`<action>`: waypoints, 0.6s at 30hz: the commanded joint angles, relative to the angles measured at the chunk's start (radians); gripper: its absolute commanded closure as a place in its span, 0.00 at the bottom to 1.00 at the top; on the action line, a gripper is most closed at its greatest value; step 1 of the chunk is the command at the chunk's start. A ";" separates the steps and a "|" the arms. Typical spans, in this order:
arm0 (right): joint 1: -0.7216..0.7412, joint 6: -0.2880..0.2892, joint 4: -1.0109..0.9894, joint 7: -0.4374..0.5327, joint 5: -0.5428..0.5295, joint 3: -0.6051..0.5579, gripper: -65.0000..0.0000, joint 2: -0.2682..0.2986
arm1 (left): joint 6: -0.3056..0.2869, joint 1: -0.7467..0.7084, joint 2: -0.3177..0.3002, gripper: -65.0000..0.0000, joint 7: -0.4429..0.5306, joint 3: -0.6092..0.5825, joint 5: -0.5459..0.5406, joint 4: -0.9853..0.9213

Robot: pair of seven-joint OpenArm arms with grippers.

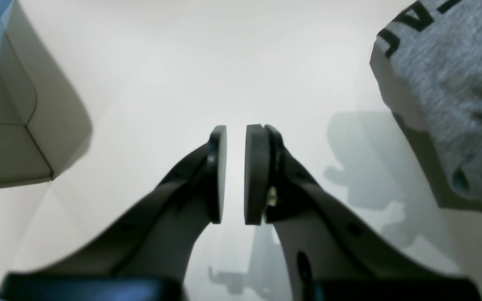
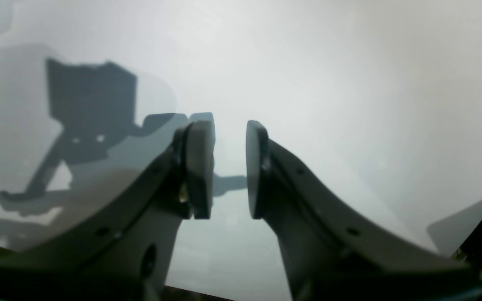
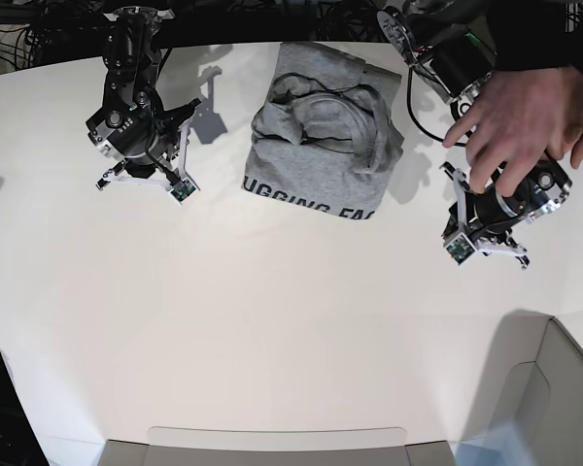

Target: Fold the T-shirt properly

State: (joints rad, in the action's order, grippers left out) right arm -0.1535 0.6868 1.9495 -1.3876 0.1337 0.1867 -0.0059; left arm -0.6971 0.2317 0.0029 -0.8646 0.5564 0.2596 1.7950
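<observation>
Both claws, left claw (image 1: 235, 173) and right claw (image 2: 229, 169), slightly spread (gripping nothing), flank the T-shirt (image 3: 323, 136)

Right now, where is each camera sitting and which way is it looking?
Left wrist: sits on the left arm, looks past the nearly shut left pincer at the white table, with the T-shirt at the right edge.
Right wrist: sits on the right arm, looks past the open right pincer at bare table.
Base: sits overhead, looks down on both arms, the T-shirt and a person's hand.
Shared: left wrist and base both show the T-shirt's lettering.
</observation>
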 commanded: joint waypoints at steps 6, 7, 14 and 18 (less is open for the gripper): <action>0.009 0.011 0.015 0.006 -0.001 -0.008 0.78 -0.016 | -0.001 -0.021 -0.005 0.88 0.009 -0.003 -0.012 0.019; 0.010 0.011 0.015 0.006 -0.001 -0.008 0.78 -0.019 | -0.001 -0.024 -0.005 0.88 0.009 -0.003 -0.012 0.019; 0.012 0.011 0.017 0.006 -0.001 -0.010 0.78 -0.022 | -0.001 -0.033 -0.005 0.88 0.009 -0.002 -0.012 0.044; 0.009 0.011 0.017 0.006 -0.001 -0.008 0.78 -0.022 | -0.001 -0.033 -0.005 0.88 0.009 -0.002 -0.012 0.047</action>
State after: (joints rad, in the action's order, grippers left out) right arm -0.1532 0.6872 1.9499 -1.3876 0.1337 0.1776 -0.0303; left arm -0.6971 0.1825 0.0059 -0.8658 0.5552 0.2611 1.8221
